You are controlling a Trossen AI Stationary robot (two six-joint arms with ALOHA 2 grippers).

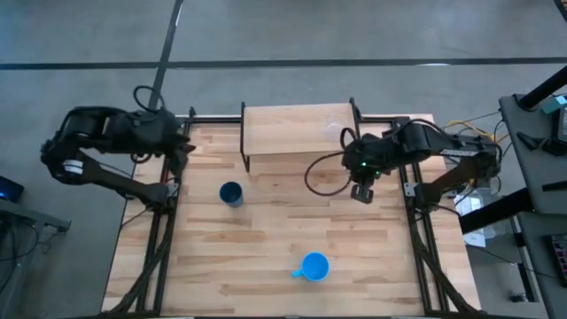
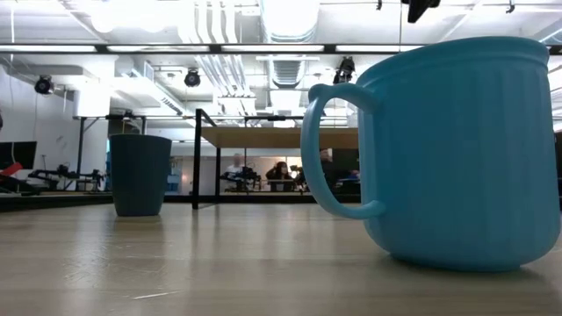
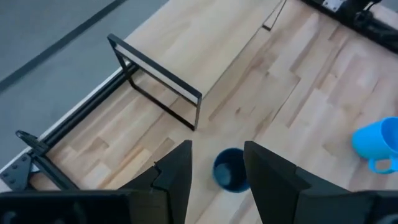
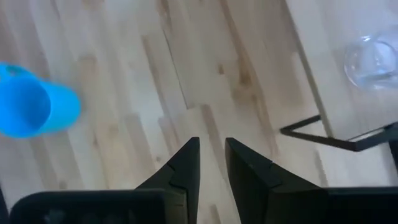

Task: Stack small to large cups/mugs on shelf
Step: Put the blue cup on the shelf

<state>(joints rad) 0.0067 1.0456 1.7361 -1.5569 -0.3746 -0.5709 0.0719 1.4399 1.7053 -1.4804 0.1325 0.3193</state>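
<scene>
The clear glass [image 1: 342, 134] [image 4: 373, 61] stands on the right part of the light-wood shelf [image 1: 297, 128] at the table's far edge. The navy cup [image 1: 231, 193] [image 2: 140, 174] stands upright on the table in front of the shelf's left end. The bright blue mug [image 1: 314, 266] [image 2: 457, 149] stands near the near edge, handle to the left. My right gripper [image 1: 361, 191] [image 4: 212, 163] hovers over the table just in front of the shelf's right end, its fingers a narrow gap apart and holding nothing. My left gripper [image 3: 217, 168] is open, held back at the far left corner, looking down toward the navy cup [image 3: 230, 169].
The shelf's black metal legs [image 3: 186, 99] [image 4: 329, 140] stand on the tabletop at both ends. Bare wood lies between the navy cup, the mug and the shelf. Black frame rails [image 1: 159, 230] run along the table's left and right sides.
</scene>
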